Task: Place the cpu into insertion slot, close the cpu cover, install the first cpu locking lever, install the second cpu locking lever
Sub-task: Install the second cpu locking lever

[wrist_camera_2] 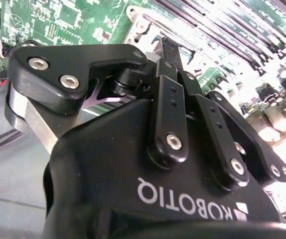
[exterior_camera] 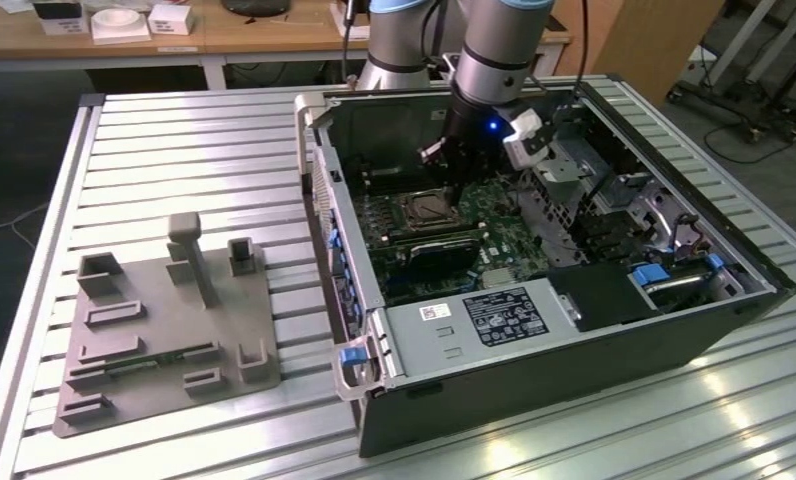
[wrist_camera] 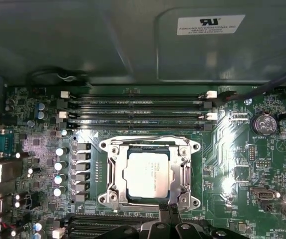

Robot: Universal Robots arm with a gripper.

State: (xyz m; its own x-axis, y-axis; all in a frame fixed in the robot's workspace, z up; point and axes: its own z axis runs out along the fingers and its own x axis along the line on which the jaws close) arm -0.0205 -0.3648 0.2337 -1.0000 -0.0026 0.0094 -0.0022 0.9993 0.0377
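The cpu [wrist_camera: 148, 174] lies flat in the insertion slot [wrist_camera: 150, 201] on the green board, silvery face up. The cpu cover [wrist_camera: 114, 172] lies down around it as a thin metal frame, with the chip's face showing through its cut-out. A thin wire locking lever [wrist_camera: 150, 139] runs along the socket's rim; whether it is latched I cannot tell. My gripper [wrist_camera: 169, 210] hangs just beside one edge of the socket, its fingers [wrist_camera_2: 169, 50] shut together with nothing between them. In the exterior view the gripper [exterior_camera: 449, 178] reaches down inside the open case over the socket [exterior_camera: 418, 210].
Long memory slots [wrist_camera: 138, 107] flank the socket, and a row of capacitors [wrist_camera: 59, 172] stands beside it. The grey drive cage [exterior_camera: 485, 320] and the case walls [exterior_camera: 329, 230] hem in the board. A grey fixture plate [exterior_camera: 165, 330] sits on the slatted table at the exterior view's left.
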